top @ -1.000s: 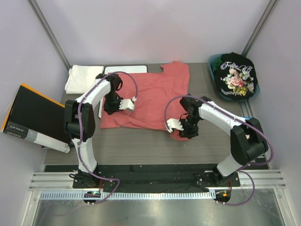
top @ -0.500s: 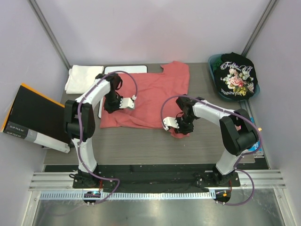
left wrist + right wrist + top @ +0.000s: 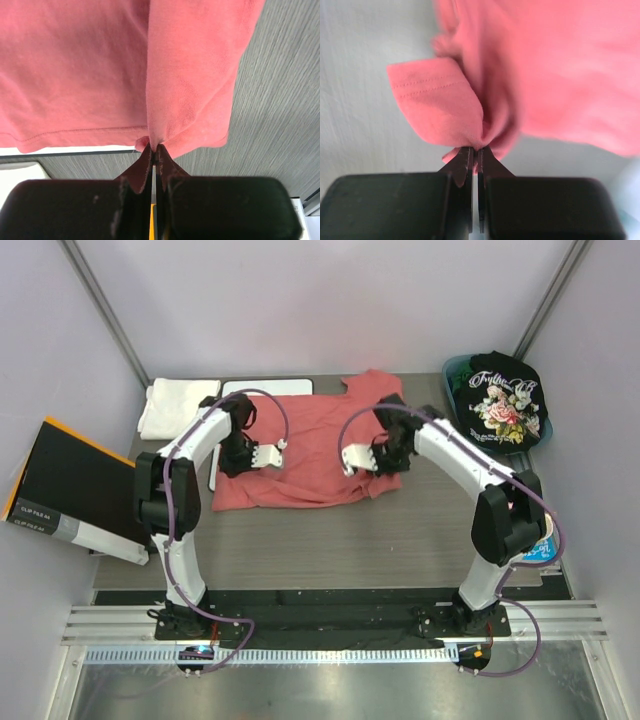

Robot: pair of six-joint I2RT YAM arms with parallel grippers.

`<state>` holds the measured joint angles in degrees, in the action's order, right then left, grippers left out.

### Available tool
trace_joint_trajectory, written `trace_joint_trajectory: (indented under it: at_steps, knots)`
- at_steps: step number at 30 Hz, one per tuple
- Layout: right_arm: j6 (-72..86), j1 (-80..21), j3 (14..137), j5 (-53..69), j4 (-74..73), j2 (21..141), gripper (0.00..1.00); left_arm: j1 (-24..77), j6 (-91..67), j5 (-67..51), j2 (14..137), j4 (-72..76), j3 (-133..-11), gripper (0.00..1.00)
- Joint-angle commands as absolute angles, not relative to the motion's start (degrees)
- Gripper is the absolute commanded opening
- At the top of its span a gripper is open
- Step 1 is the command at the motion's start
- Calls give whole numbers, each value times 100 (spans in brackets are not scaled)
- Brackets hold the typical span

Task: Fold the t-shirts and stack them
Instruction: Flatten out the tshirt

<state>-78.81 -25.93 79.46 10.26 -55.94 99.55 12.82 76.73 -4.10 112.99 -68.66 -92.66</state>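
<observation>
Two edges of the soft salmon-red cloth t-shirt (image 3: 310, 452) are pinched tight, nine o'clock by the left gripper (image 3: 152, 150), three o'clock by the right gripper (image 3: 475, 149), likely to fold it.

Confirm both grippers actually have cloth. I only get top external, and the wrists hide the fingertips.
Observer: In the left wrist view, the left gripper is shut on a pinched fold at the hem of the salmon-red t-shirt.
Operator: And the right?
Observer: In the right wrist view, the right gripper is shut on a bunched edge of the same shirt. A double-stitched hem shows just left of the jaws, though the picture is blurred.
Operator: What's under the left pinch?
Observer: Grey table to the right. A thin strip of white board shows just past the hem on the left.
</observation>
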Motion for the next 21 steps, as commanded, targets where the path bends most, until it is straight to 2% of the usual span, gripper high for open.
trace_joint_trajectory:
  at_steps: [1, 3, 5, 7, 8, 9, 10, 11, 17, 20, 21]
  knots:
    - [-8681, -2417, 10007, 573, -7134, 10377, 1, 1169, 7734, -264, 11013, -6776, -9588, 0]
    - [-8832, -2356, 10753, 414, -7504, 10695, 1, 1134, 7752, -246, 11004, -6750, -9746, 0]
    - [-8921, -2329, 10898, 204, -7183, 10968, 1, 1125, 7735, -211, 11056, -6698, -9878, 0]
    - [-8694, -2320, 10514, 62, -5561, 10934, 5, 1116, 7708, -185, 11083, -6654, -9923, 0]
    - [-8397, -2329, 9981, -182, -4876, 10812, 22, 1125, 7682, -185, 11109, -6627, -9932, 0]
    - [-8324, -2338, 9749, -289, -3816, 10767, 32, 1125, 7673, -185, 11101, -6636, -9932, 0]
    - [-8280, -2338, 9582, -403, -3466, 10741, 43, 1125, 7664, -193, 11083, -6644, -9923, 0]
    - [-8079, -2338, 9415, -578, -3237, 10749, 59, 1125, 7655, -193, 11092, -6662, -9905, 0]
    - [-7068, -2329, 9044, -1108, -2355, 10670, 62, 1125, 7629, -167, 10995, -6592, -9668, 0]
    - [-6506, -2329, 9472, -433, -3459, 10608, 59, 1125, 7594, -167, 11021, -6618, -9668, 0]
    - [-6138, -2329, 9623, -161, -4298, 10669, 58, 1125, 7585, -158, 11030, -6609, -9677, 0]
